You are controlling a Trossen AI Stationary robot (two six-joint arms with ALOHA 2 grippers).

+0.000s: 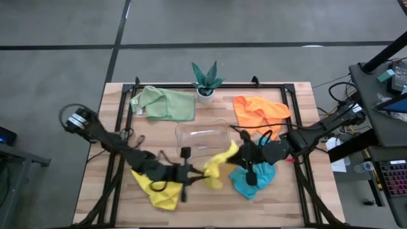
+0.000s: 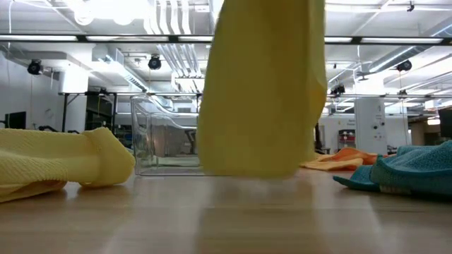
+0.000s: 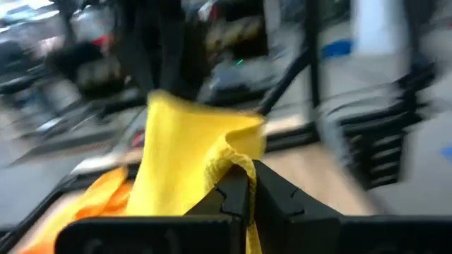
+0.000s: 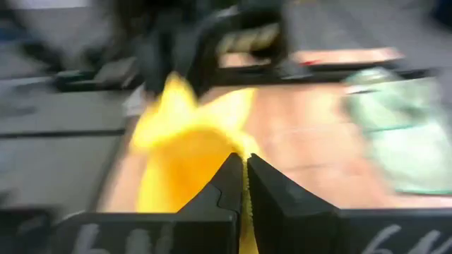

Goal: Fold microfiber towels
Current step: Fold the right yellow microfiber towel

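Note:
A yellow microfiber towel (image 1: pixel 219 166) is held up between both grippers near the table's middle front; in the low view this towel (image 2: pixel 261 92) hangs down to just about the tabletop. My left gripper (image 1: pixel 202 173) is shut on its left end and my right gripper (image 1: pixel 237 151) on its right end. A second yellow towel (image 1: pixel 156 191) lies crumpled on the table under the left arm. A teal-blue towel (image 1: pixel 254 179) lies under the right gripper. An orange towel (image 1: pixel 257 111) and a pale green towel (image 1: pixel 165 103) lie at the back. My left gripper pinches an upper edge of the yellow towel (image 3: pixel 236 161) between its two fingers (image 3: pixel 279 201), coming level from the table's left. The cloth hangs below. My right gripper pinches another upper edge of the towel (image 4: pixel 247 156) between its fingers (image 4: pixel 272 187), reaching from the right, tipped slightly down.
A clear plastic tray (image 1: pixel 203 135) stands just behind the held towel. A small potted plant (image 1: pixel 206 81) stands at the far edge. A black frame (image 1: pixel 299 146) borders the wooden tabletop. Bare wood shows along the front edge (image 1: pixel 216 213).

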